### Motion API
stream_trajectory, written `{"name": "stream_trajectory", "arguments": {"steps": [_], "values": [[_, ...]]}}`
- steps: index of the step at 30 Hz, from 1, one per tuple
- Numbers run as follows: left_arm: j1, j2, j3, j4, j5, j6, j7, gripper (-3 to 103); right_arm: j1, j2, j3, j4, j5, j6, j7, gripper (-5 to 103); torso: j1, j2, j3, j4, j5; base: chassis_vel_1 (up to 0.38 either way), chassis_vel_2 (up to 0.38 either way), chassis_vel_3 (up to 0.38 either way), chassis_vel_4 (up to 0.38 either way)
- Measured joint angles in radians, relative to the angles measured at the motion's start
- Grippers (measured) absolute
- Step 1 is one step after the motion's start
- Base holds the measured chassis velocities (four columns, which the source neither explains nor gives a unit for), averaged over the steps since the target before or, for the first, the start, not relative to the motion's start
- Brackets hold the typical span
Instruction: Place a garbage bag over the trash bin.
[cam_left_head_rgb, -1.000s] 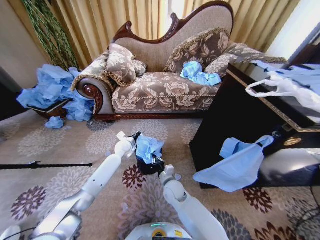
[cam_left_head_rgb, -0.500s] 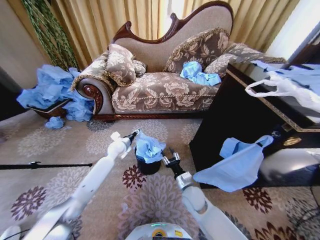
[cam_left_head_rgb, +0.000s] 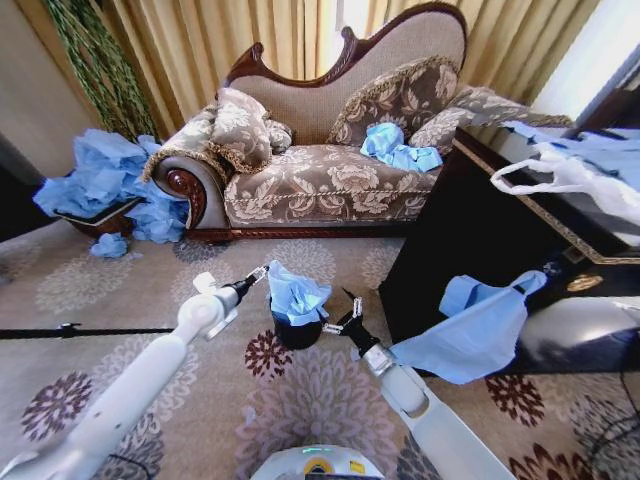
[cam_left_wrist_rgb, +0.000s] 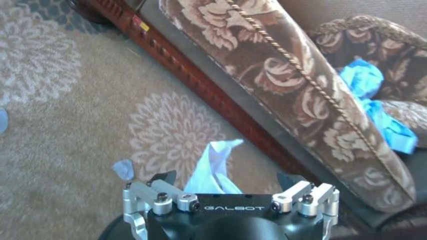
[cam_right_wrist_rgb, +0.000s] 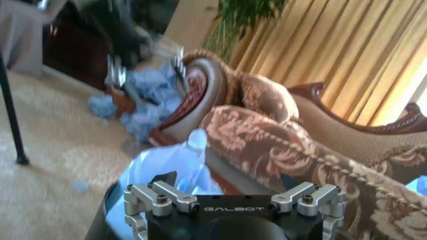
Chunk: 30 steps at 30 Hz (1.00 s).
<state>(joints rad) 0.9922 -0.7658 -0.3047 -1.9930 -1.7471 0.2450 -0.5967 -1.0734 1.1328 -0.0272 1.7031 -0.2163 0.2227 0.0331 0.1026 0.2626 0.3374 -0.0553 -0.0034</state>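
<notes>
On a floral carpet before a brocade sofa (cam_left_head_rgb: 330, 180), the small black cylindrical trash bin (cam_left_head_rgb: 296, 331) stands with the thin light-blue plastic garbage bag (cam_left_head_rgb: 294, 293) heaped in its mouth, bunched and peaked rather than spread over the rim. The left gripper (cam_left_head_rgb: 262, 271) hovers at the bag's upper left edge, with the bin just below and to its right; its fingers stand apart, empty, and the left wrist view shows the bag's pale tip (cam_left_wrist_rgb: 215, 165) rising between them. The right gripper (cam_left_head_rgb: 340, 312) sits just right of the bin's rim, jaws spread wide and holding nothing, the bag (cam_right_wrist_rgb: 167, 165) close ahead of it.

With neither gripper gripping the film, the bag looks only loosely lodged: a sideways brush from either finger could drag it out or tip the light bin. A closing pinch may also catch several layers at once, leaving the mouth closed instead of stretched round the rim.
</notes>
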Motion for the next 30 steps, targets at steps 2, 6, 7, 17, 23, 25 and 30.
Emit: {"name": "stream_trajectory", "arguments": {"steps": [2,6,7,17,23,25,30], "values": [[0.086,0.029,-0.054,-0.055,-0.010,0.042,0.031,100,0.022,0.015,-0.008,-0.033,-0.013,-0.024,0.011,100,0.000,0.000,0.000,0.0000,0.0001,0.000,0.000,0.000,0.000],[0.190,0.057,-0.121,-0.104,-0.038,0.119,0.076,97,0.046,0.022,0.018,-0.098,-0.030,-0.030,-0.012,100,0.000,0.000,0.000,0.0005,-0.0002,0.000,0.000,0.000,0.000],[0.208,0.055,-0.133,-0.111,-0.043,0.128,0.078,96,0.053,0.024,0.021,-0.114,-0.035,-0.031,-0.015,100,0.000,0.000,0.000,0.0001,-0.0002,0.000,0.000,0.000,0.000],[0.254,0.020,-0.156,-0.138,-0.039,0.130,0.069,94,0.071,0.062,-0.022,-0.153,-0.068,-0.050,0.006,100,0.000,0.000,0.000,-0.0002,0.0000,0.000,0.000,0.000,0.000],[0.259,0.003,-0.145,-0.148,-0.020,0.128,0.069,94,0.118,0.073,-0.039,-0.175,-0.068,-0.070,0.018,100,0.000,0.000,0.000,0.0000,0.0000,0.000,0.000,0.000,0.000],[0.257,0.001,-0.137,-0.149,-0.014,0.128,0.070,94,0.130,0.075,-0.042,-0.184,-0.066,-0.071,0.018,100,0.000,0.000,0.000,0.0000,0.0000,0.000,0.000,0.000,0.000],[0.225,-0.007,-0.105,-0.148,0.006,0.124,0.073,93,0.175,0.092,-0.059,-0.236,-0.057,-0.063,0.017,100,0.000,0.000,0.000,-0.0001,-0.0003,0.000,0.000,0.000,0.000]]}}
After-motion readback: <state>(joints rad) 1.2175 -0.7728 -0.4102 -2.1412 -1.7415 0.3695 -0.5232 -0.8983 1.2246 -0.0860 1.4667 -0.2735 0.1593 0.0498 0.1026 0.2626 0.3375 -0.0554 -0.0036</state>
